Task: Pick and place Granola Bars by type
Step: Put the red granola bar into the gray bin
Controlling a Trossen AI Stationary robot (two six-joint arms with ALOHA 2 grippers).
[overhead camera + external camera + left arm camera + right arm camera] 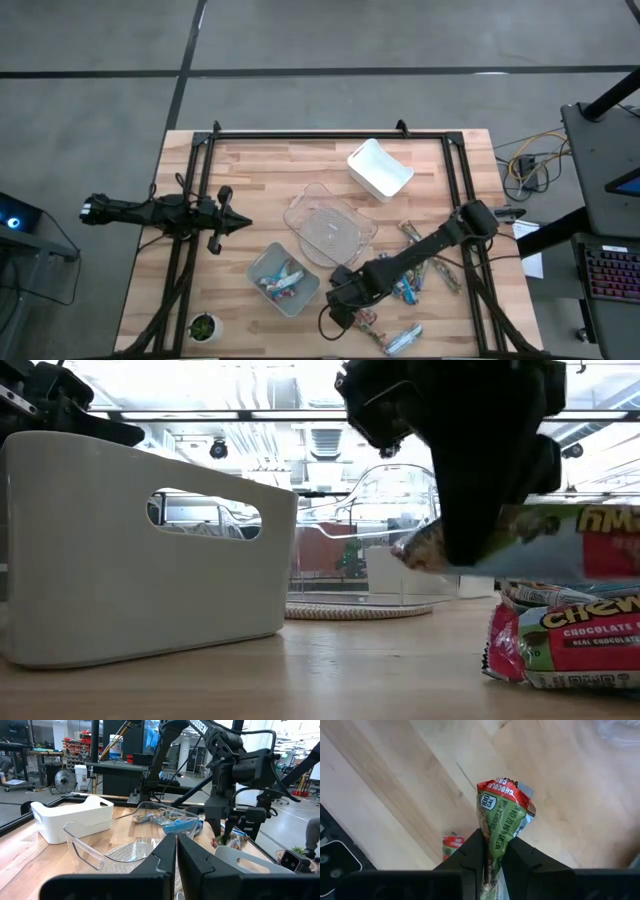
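My right gripper (345,297) hangs over the table's near right part, shut on a granola bar (502,815) in a red and green wrapper. The bar also shows in the low view (570,540), clear of the wood. Several more bars (412,290) lie loose on the table around it, and one red and green bar (570,642) rests flat just below. A pale bin (262,258) to the gripper's left holds a few bars. My left gripper (176,862) waits shut at the table's left, pointing level. My right gripper pinches the bar between its two fingers, which come from above and point steeply down. The fingers sit on the green part of the wrapper (494,851), short of one end (410,550). The bar is lifted clear of the table, and its red end (506,790) juts past the fingertips.
A clear bin (300,205) stands at the table's middle and a white bin (360,155) behind it toward the far edge. A small green thing (203,325) sits at the near left corner. Black frame rails (330,135) run along the table's far edge and sides.
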